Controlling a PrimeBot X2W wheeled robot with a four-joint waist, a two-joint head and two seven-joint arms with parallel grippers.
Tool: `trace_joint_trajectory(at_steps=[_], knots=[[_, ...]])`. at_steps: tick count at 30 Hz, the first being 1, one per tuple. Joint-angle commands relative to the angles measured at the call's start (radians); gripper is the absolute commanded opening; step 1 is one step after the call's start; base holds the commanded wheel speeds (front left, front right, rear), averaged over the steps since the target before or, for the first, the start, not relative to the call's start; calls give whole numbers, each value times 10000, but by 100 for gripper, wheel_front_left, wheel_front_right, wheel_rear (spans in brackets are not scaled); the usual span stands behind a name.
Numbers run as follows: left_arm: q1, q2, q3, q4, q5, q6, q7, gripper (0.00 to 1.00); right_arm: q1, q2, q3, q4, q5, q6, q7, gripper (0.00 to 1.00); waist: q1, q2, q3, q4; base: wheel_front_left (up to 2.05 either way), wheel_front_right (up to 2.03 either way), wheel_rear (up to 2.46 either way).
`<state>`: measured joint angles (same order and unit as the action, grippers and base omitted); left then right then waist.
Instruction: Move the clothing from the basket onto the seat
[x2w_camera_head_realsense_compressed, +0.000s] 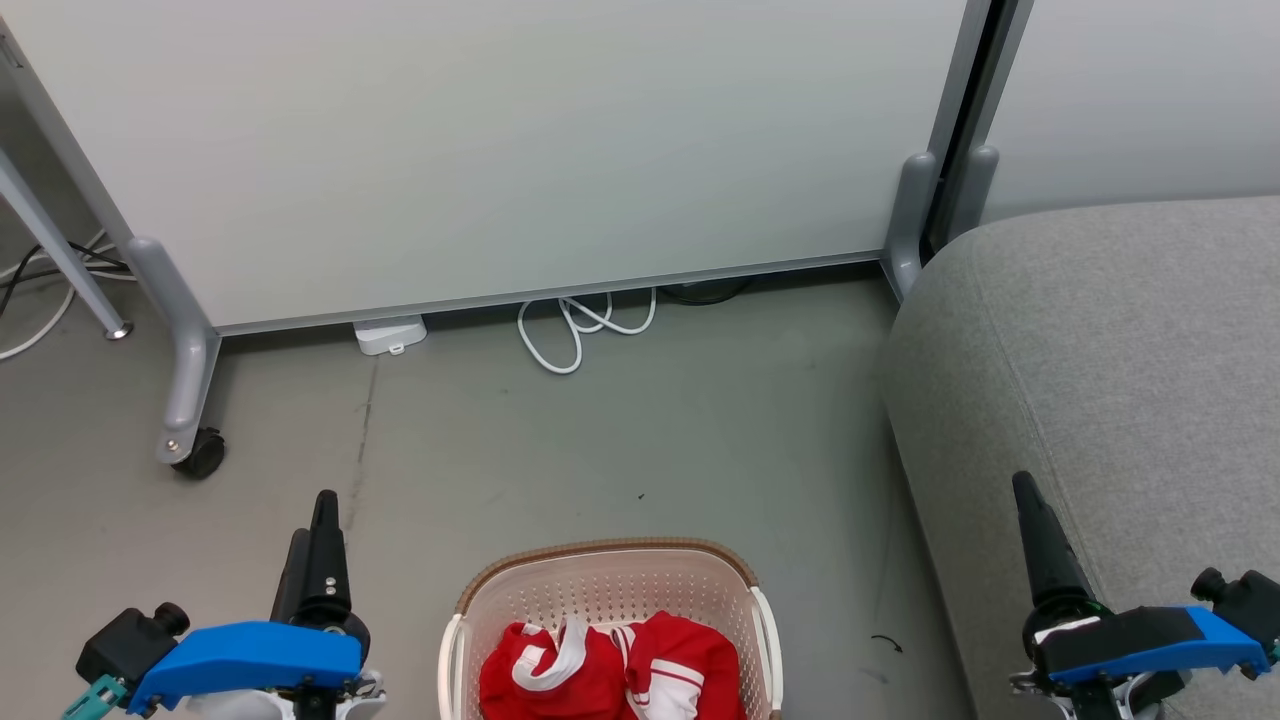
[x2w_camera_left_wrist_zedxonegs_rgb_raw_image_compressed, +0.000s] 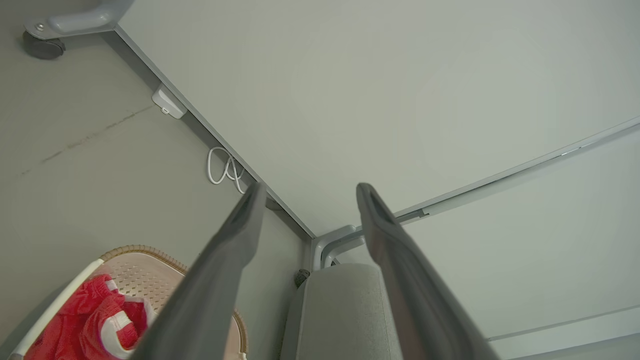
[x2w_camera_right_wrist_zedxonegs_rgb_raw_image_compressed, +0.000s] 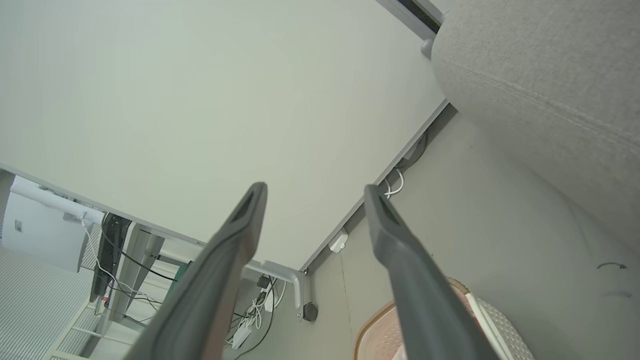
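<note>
Head view: the basket (x2w_camera_head_realsense_compressed: 612, 553) and the clothing (x2w_camera_head_realsense_compressed: 610, 668) are cut off at the bottom edge. The left gripper (x2w_camera_left_wrist_zedxonegs_rgb_raw_image_compressed: 311, 186) and the right gripper (x2w_camera_right_wrist_zedxonegs_rgb_raw_image_compressed: 315, 186) are held apart.

The head camera looks steeply down at the floor (x2w_camera_head_realsense_compressed: 600, 430): basket (x2w_camera_head_realsense_compressed: 610, 549) near, seat (x2w_camera_head_realsense_compressed: 1100, 350) right, white partition (x2w_camera_head_realsense_compressed: 500, 150) far. Both wrist cameras sit above the basket and seat, angled slightly downward at that partition, sharing basket rim and seat.

No legible text, numbers or brand marks in any view. Red clothing (x2w_camera_head_realsense_compressed: 560, 680) in the basket (x2w_camera_head_realsense_compressed: 600, 548), bottom centre of the head view: white trim and stripes visible, no print readable in the folds. Small white box (x2w_camera_head_realsense_compressed: 390, 335) at the partition base, upper left-centre: too small to tell any label.
</note>
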<state>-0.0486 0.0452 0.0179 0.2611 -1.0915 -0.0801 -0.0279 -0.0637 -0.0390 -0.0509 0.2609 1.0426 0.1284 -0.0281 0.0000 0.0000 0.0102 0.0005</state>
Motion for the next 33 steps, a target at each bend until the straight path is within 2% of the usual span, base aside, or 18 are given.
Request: trace_joint_trajectory(at_steps=[1,10,14,15,33], knots=[[-278,126,-103,-166,585,29,-121,100,-252,-63,20,-203,-511,16,-117,100,0,0,8,4,0,0,0],[-286,361,-585,-77,2530,178,-434,100,-239,-76,69,-221,-2048,18,-430,100,0,0,18,22,0,0,0],[-283,401,-674,-76,2866,203,-505,100,-236,-78,79,-189,-2358,18,-501,100,0,0,18,27,0,0,0],[-257,452,-823,-76,3441,256,-634,100,-247,-83,101,-121,-2947,19,-629,100,0,0,21,33,0,0,0],[-263,641,-1319,-11,5544,490,-1129,100,-312,-101,201,92,-5087,23,-1128,100,0,0,49,69,0,0,0]])
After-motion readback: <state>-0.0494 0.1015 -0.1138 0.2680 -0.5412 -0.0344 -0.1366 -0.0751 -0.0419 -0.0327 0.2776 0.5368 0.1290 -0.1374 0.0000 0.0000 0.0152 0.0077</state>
